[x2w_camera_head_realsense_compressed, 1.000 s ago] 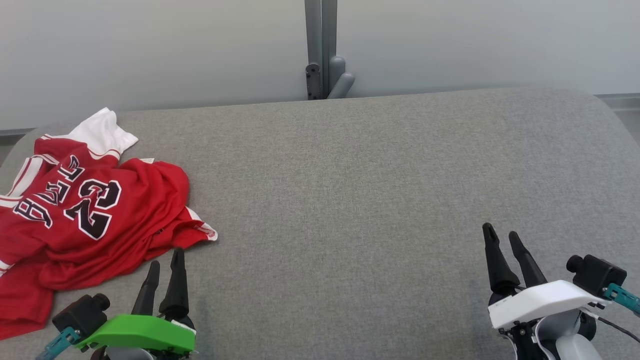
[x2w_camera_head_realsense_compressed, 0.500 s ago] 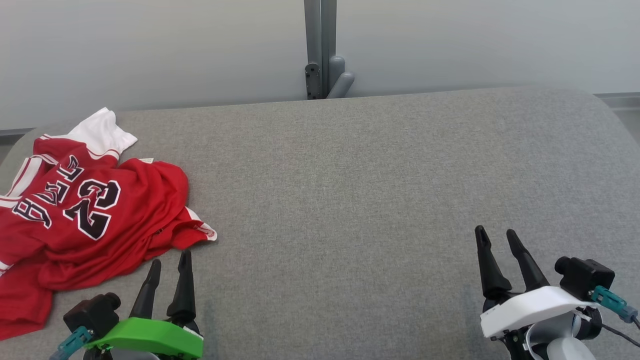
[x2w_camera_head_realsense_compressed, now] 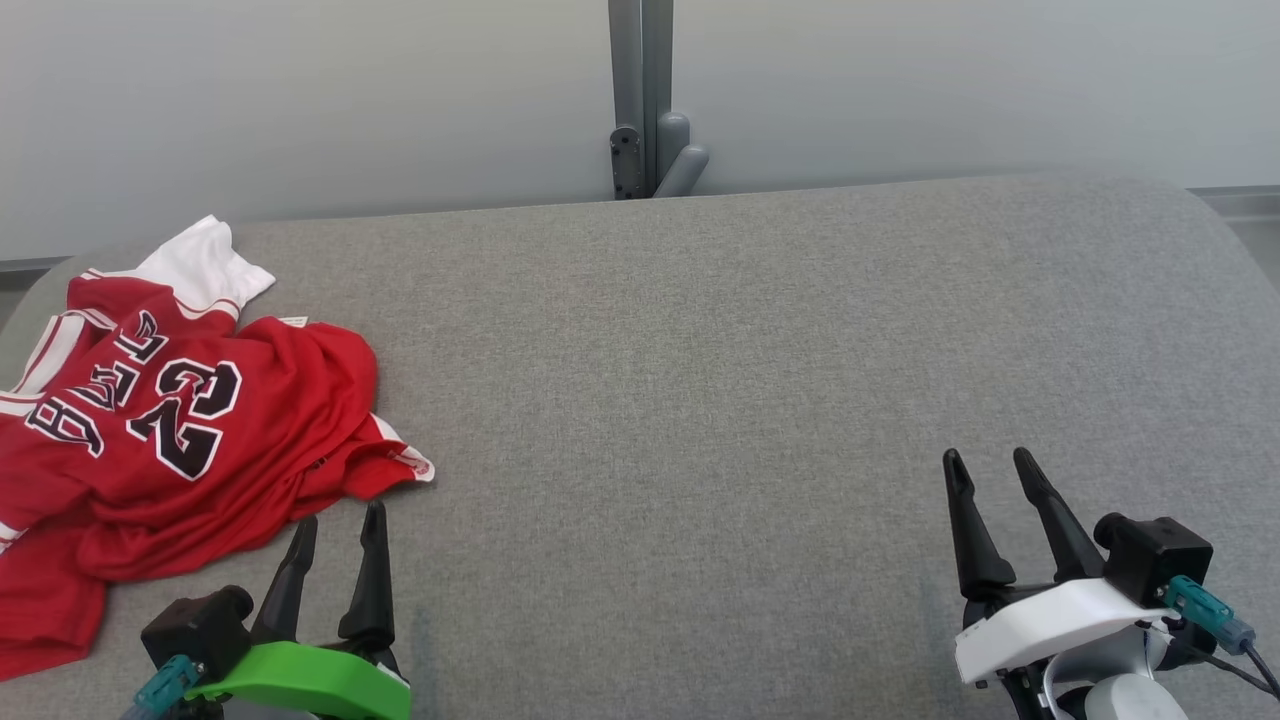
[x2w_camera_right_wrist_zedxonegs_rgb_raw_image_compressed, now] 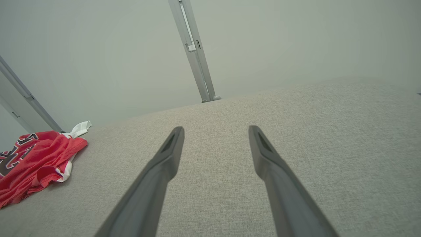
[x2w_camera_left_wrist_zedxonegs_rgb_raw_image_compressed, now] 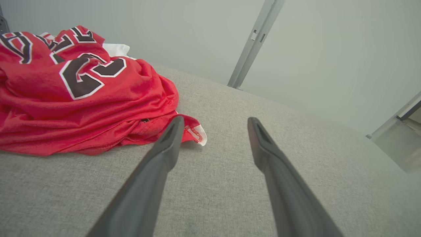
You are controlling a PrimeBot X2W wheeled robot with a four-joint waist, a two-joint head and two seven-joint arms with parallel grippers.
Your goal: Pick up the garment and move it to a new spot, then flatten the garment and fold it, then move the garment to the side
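Crumpled red mesh jersey with black-white lettering [x2w_camera_head_realsense_compressed: 200,420] lies at left end of grey fabric-covered desk [x2w_camera_head_realsense_compressed: 700,350]. Left gripper [x2w_camera_head_realsense_compressed: 342,513] open, empty, tips just beside jersey's near hem. Right gripper [x2w_camera_head_realsense_compressed: 987,454] open, empty, well apart at right.

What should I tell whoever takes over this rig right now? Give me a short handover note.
Left end effector: open, empty, fingers pointing at the near edge of the red jersey, apparently not touching it.
Right end effector: open, empty, over bare fabric far from the jersey.
Jersey: crumpled in a heap at the robot's left end of the grey padded surface.
Done: nothing by the look of it; the jersey is not gripped.
Left: pick up and relocate, flatten, fold, move aside.
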